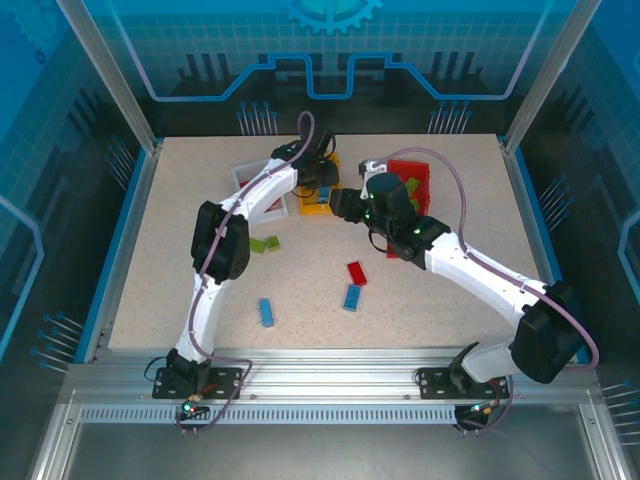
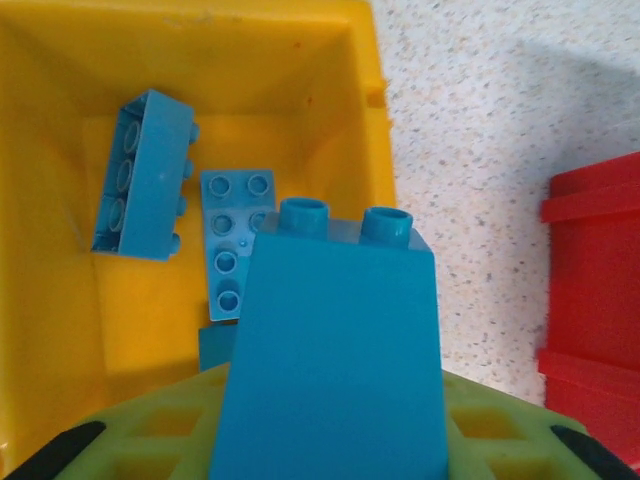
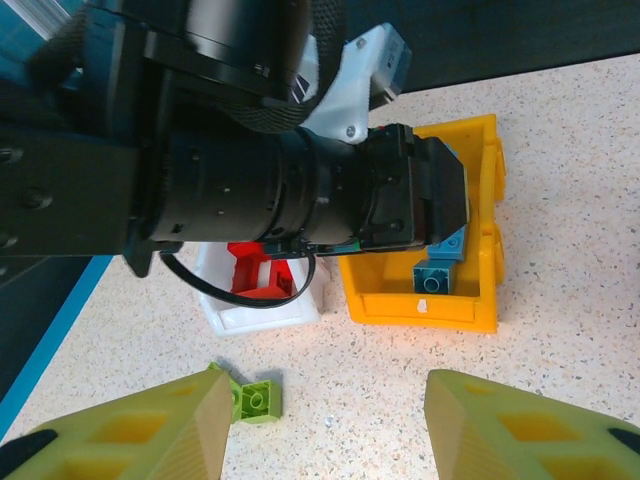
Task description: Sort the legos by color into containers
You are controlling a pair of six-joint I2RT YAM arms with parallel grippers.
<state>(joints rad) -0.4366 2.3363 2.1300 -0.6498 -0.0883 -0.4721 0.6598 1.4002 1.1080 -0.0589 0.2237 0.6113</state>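
My left gripper [image 2: 330,425] is shut on a blue lego [image 2: 335,340] and holds it over the yellow container [image 2: 60,150], where three more blue legos [image 2: 145,175] lie. In the top view that gripper [image 1: 318,186] sits at the yellow container [image 1: 316,207]. My right gripper [image 3: 325,430] hangs open over the table with nothing between its fingers; a green lego [image 3: 256,400] lies by its left finger. A white container [image 3: 262,312] holds red legos [image 3: 258,272]. On the table lie green legos [image 1: 265,244], a red lego [image 1: 356,273] and two blue legos [image 1: 352,297].
The red container [image 1: 412,180] stands at the back right, just behind my right wrist. The left arm crosses over the white container [image 1: 250,178]. The two grippers are close together near the yellow container. A raised metal frame borders the table.
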